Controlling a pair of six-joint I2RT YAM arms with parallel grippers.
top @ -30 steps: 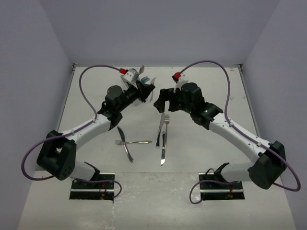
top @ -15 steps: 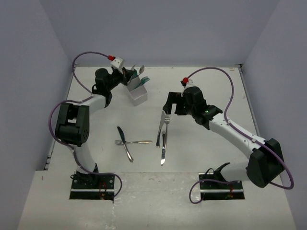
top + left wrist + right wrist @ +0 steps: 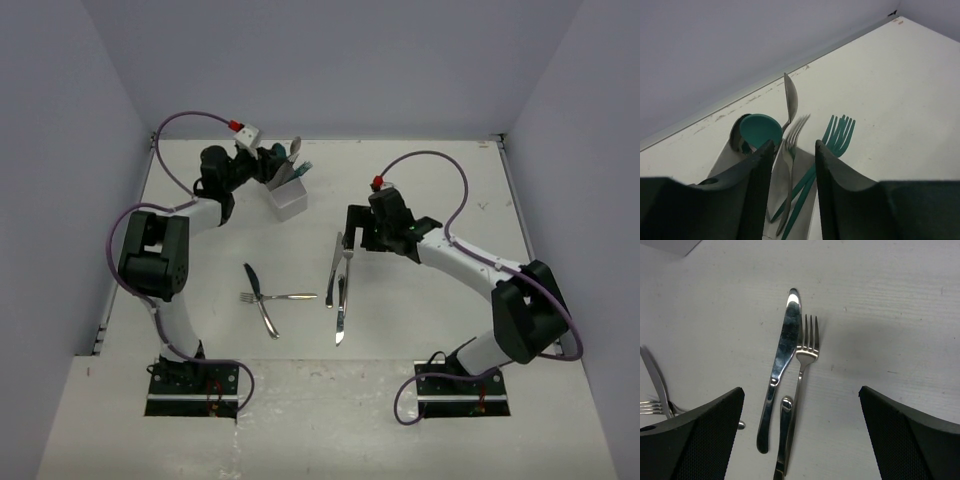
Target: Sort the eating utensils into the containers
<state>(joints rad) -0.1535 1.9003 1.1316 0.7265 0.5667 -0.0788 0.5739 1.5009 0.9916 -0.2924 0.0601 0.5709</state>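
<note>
The white holder (image 3: 289, 203) stands on the desk (image 3: 420, 330), at about 11 o'clock from the middle. A silver spoon (image 3: 791, 97), a teal spoon (image 3: 759, 131), a silver fork (image 3: 789, 152) and teal forks (image 3: 839, 134) poke out of it.

The left hand (image 3: 270, 165) is at the holder's 11 o'clock edge. Its fingers (image 3: 757, 190) are a little apart. The silver fork shows in the gap, but they pinch nothing.

In the middle of the desk a knife (image 3: 782, 360) and a fork (image 3: 804, 365) lie side by side, tips toward 12 o'clock. A second knife (image 3: 340, 322) lies at their 6 o'clock end. At 9 o'clock from them is a small crossed pile (image 3: 263, 298) of silver pieces.

The right hand (image 3: 801, 390) hangs over the knife and fork, spread wide and holding nothing.
</note>
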